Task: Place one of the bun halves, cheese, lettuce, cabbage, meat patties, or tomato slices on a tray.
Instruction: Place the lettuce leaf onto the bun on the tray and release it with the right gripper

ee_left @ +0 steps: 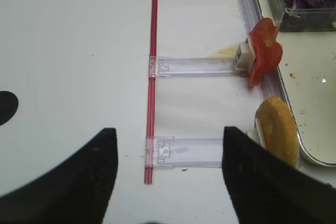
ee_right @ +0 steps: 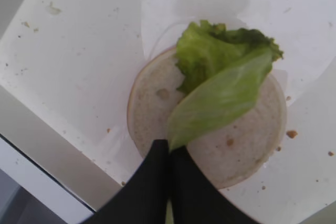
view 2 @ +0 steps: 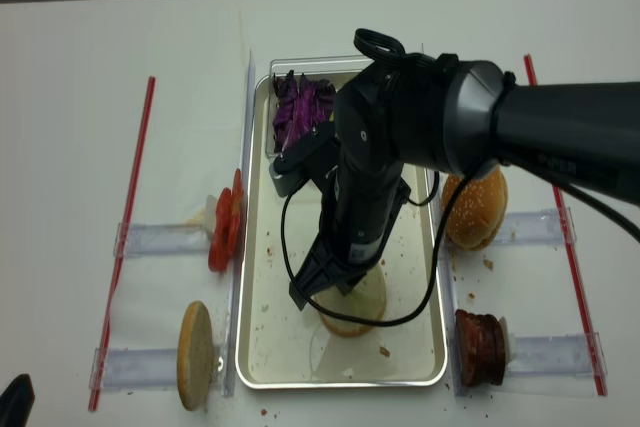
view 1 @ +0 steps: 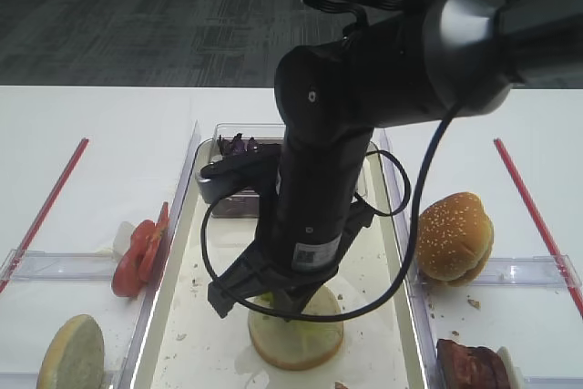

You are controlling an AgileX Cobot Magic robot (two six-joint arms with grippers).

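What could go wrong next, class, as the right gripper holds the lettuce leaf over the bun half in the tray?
1. The right gripper is shut on the stem end of the lettuce; the limp leaf may cling to the fingers at release and lift away.
2. The lettuce lies off-centre on the bun half, toward one edge, so it could slide onto the tray.
3. Pulling away might nudge the bun half sideways.

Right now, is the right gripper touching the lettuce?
Touching. The right wrist view shows the right gripper shut on the lettuce stem, leaf draped over the bun half.
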